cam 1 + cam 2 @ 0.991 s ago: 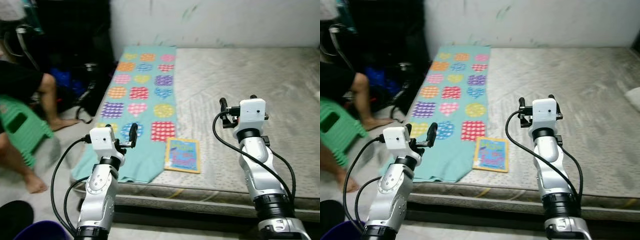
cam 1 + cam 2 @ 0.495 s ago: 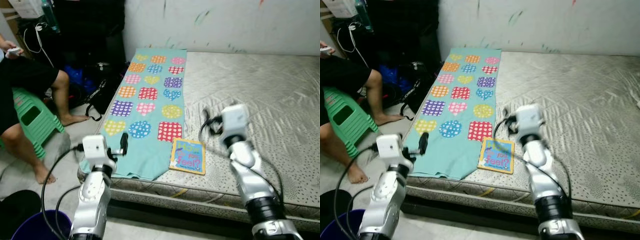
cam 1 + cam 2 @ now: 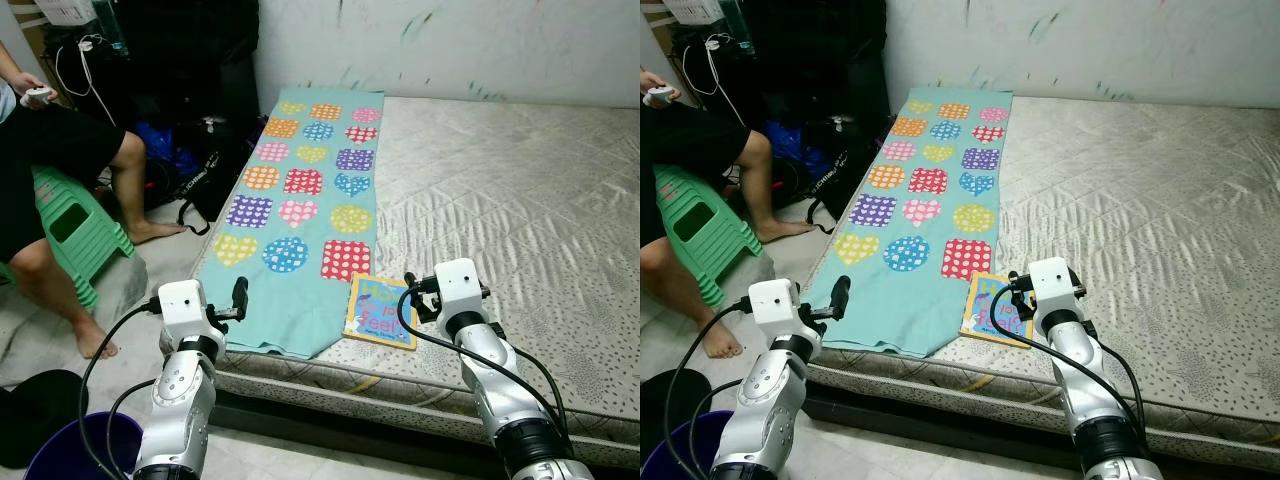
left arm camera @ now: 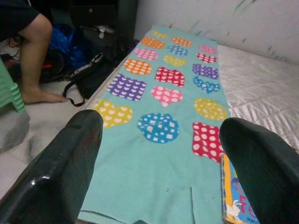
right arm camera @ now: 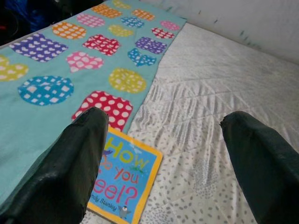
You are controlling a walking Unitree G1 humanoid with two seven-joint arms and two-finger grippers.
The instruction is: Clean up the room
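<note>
Both claws now sit lower, nearer book [image 3: 380, 311].

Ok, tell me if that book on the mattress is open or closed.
Closed. The book lies flat on the mattress, front cover up with its title showing, beside the patterned blanket.

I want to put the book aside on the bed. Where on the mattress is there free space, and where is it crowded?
The mattress is bare between the patterned blanket and the wall, beyond the right end effector. The crowded part is the near edge: the book lies beside the blanket's corner, with the open right end effector above it and the left end effector above the blanket.
</note>
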